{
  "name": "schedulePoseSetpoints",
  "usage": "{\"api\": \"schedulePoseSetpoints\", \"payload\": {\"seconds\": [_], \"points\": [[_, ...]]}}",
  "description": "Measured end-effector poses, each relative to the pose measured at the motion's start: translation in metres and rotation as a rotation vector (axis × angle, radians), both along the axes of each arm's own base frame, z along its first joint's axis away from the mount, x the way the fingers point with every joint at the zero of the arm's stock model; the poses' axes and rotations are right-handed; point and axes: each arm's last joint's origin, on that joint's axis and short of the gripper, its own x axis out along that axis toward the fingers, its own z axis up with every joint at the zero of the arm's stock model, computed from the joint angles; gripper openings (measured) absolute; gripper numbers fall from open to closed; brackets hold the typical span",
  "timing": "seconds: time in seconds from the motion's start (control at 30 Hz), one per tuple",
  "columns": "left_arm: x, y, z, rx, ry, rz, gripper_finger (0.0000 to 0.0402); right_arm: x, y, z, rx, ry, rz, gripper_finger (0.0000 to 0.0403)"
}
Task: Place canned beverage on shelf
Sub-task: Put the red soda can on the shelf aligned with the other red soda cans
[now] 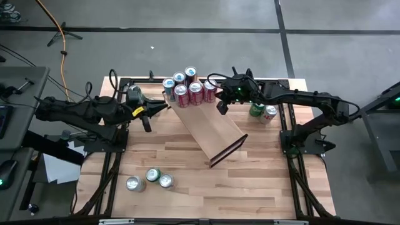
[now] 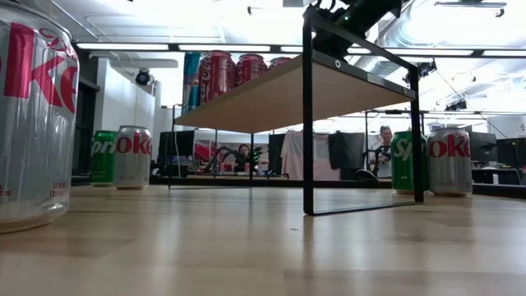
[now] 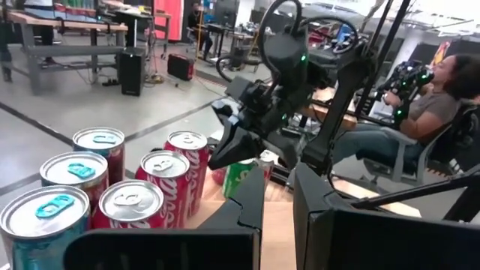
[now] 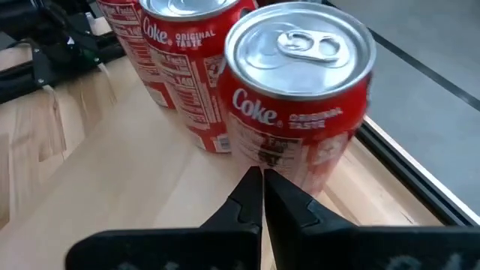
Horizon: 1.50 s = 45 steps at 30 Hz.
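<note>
The long pale-wood shelf on its thin black metal frame lies slantwise mid-table, and a cluster of red and teal drink cans is packed on its far end, at about 12 o'clock from the table's middle. The nearest red Coke can stands right at the plank's edge rail. The right gripper hovers just beside it, fingers pressed together, holding nothing. The left gripper waits at 9 o'clock of the cluster, likewise closed and empty. A green can and a silver can stand on the tabletop at 3 o'clock; three more cans at 7 o'clock.

Risk, as I judge it: a careless move by the right gripper could clip the edge can and tip it off the rail — the crowded cans would topple too.
</note>
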Motion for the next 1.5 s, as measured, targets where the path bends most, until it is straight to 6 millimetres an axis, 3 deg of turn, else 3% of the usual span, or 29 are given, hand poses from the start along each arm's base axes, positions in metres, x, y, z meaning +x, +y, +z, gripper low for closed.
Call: {"api": "schedulePoseSetpoints", "payload": {"seconds": [0.4, 0.53, 0.73, 0.93, 1.5], "points": [[0.0, 0.0, 0.001, -0.001, -0.006, 0.0, 0.0, 0.013, -0.004, -0.007, -0.018, -0.034, 0.043, 0.0], [-0.002, 0.0, 0.001, -0.002, -0.011, 0.0, 0.0, 0.002, 0.0, -0.008, -0.017, 0.06, 0.074, 0.0], [-0.004, 0.001, 0.003, -0.002, -0.019, 0.004, 0.0, -0.007, -0.006, -0.006, -0.06, 0.11, -0.049, 0.0], [-0.005, 0.003, 0.003, -0.002, -0.022, 0.031, 0.0, 0.0, -0.017, -0.006, -0.101, 0.04, -0.161, 0.0], [-0.004, 0.003, 0.003, -0.004, -0.029, 0.031, 0.0, 0.022, -0.026, -0.023, -0.096, -0.012, -0.181, 0.0]]}}
